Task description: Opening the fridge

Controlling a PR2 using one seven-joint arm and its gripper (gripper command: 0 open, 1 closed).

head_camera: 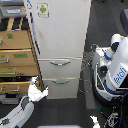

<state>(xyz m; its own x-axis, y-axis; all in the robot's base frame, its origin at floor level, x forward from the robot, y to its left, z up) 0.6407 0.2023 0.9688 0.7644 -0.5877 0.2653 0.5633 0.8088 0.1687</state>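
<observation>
The tall white fridge (pixel 60 35) stands in the middle of the exterior view. Its large upper door carries a green-and-white sticker (pixel 43 10). Below it are two drawers with curved silver handles, an upper one (pixel 60 63) and a lower one (pixel 61 81). All look closed. My arm comes in from the bottom left. My gripper (pixel 39 87) is beside the lower drawer's left edge, between the fridge and the wooden cabinet. Its fingers look spread and hold nothing. It is apart from both handles.
A wooden drawer cabinet (pixel 17 55) with green labels stands against the fridge's left side, close to my gripper. A white machine with blue lettering (pixel 116 70) and cables fills the exterior view's right. A small white part (pixel 94 120) shows at the bottom edge.
</observation>
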